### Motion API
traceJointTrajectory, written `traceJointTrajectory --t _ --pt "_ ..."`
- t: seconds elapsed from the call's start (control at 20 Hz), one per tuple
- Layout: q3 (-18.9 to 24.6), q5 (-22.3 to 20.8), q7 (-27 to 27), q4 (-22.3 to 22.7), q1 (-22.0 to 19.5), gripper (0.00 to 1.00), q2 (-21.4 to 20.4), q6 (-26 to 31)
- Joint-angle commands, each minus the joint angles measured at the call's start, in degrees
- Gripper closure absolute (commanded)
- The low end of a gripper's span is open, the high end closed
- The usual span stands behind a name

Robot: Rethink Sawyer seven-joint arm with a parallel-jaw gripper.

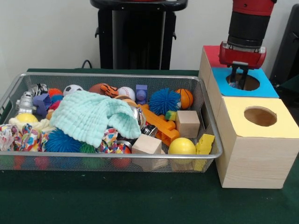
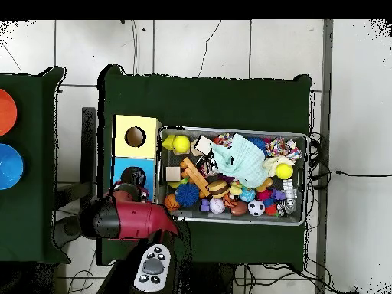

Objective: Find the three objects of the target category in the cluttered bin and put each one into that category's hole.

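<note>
The wire mesh bin [image 1: 117,76] is heaped with toys under a mint-green cloth [image 1: 91,116]; I see other, colourful wrappers in it. My gripper [image 1: 238,84] hangs at the right, over the boxes. Its fingertips line up with the blue-topped box's hole [image 1: 250,82]. It is shut on a small pale bluish plastic wrapper [image 1: 238,80]. The red-topped box [image 1: 212,53] stands behind it, and its hole is hidden by the arm. In the overhead view the arm [image 2: 130,218] covers the red-topped box, next to the bin [image 2: 230,130].
A yellow-topped box [image 1: 254,140] with an open hole [image 1: 260,115] stands nearest the camera, beside the bin. The robot's pedestal [image 1: 138,32] is behind the bin. In the overhead view a grey button panel is built into the robot's arm, and red [image 2: 6,111] and blue [image 2: 8,164] discs lie at the left.
</note>
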Motion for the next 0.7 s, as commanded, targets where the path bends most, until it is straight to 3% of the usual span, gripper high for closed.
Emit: traceJointTrajectory --t 0.05,0.3,0.7 --pt "1.62 -0.64 7.75 4.71 -3.92 1.0 -7.54 5.51" --pt "4.63 -1.13 8.06 7.26 -7.08 1.0 -9.62 1.65" --pt "5.38 -1.27 9.77 8.95 -7.68 1.0 -11.38 -2.09"
